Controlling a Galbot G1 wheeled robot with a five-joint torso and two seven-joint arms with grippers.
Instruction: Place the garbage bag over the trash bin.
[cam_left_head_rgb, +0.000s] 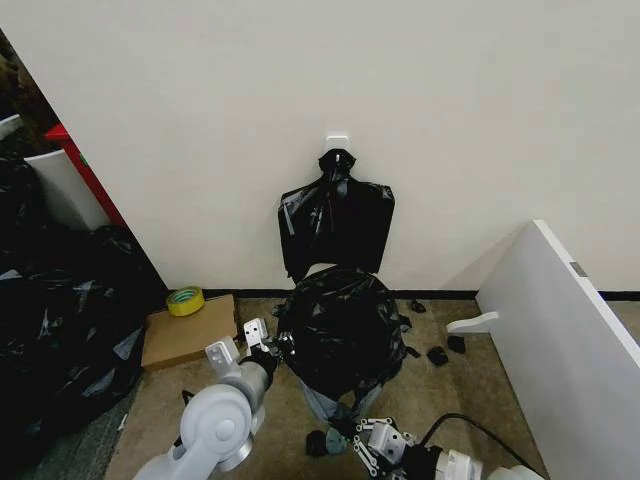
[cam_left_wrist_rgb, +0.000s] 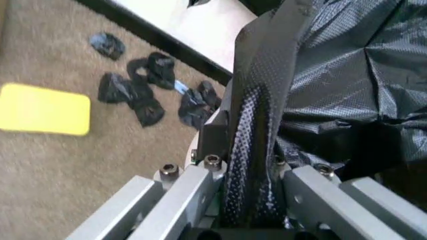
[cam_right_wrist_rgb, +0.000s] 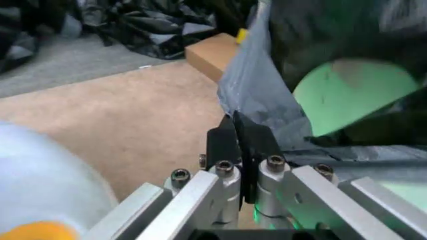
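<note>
The glossy black garbage bag (cam_left_head_rgb: 340, 320) is draped over the trash bin, hiding its white wall in the head view. The bin's pale green base (cam_right_wrist_rgb: 353, 95) shows in the right wrist view under the bag's thin film. My left gripper (cam_left_head_rgb: 262, 352) is at the bag's left side, shut on a fold of black plastic (cam_left_wrist_rgb: 250, 125). My right gripper (cam_left_head_rgb: 372, 440) is low in front of the bin. Its fingers (cam_right_wrist_rgb: 223, 142) are pressed together on the bag's stretched lower edge (cam_right_wrist_rgb: 257, 95).
A flat bundle of black bags (cam_left_head_rgb: 337, 225) hangs on the wall behind. A cardboard box (cam_left_head_rgb: 190, 335) with a yellow tape roll (cam_left_head_rgb: 185, 300) lies left, beside a heap of black sacks (cam_left_head_rgb: 60, 320). A white panel (cam_left_head_rgb: 570, 340) stands right. Black scraps (cam_left_head_rgb: 437, 355) and a yellow sponge (cam_left_wrist_rgb: 43, 110) lie on the carpet.
</note>
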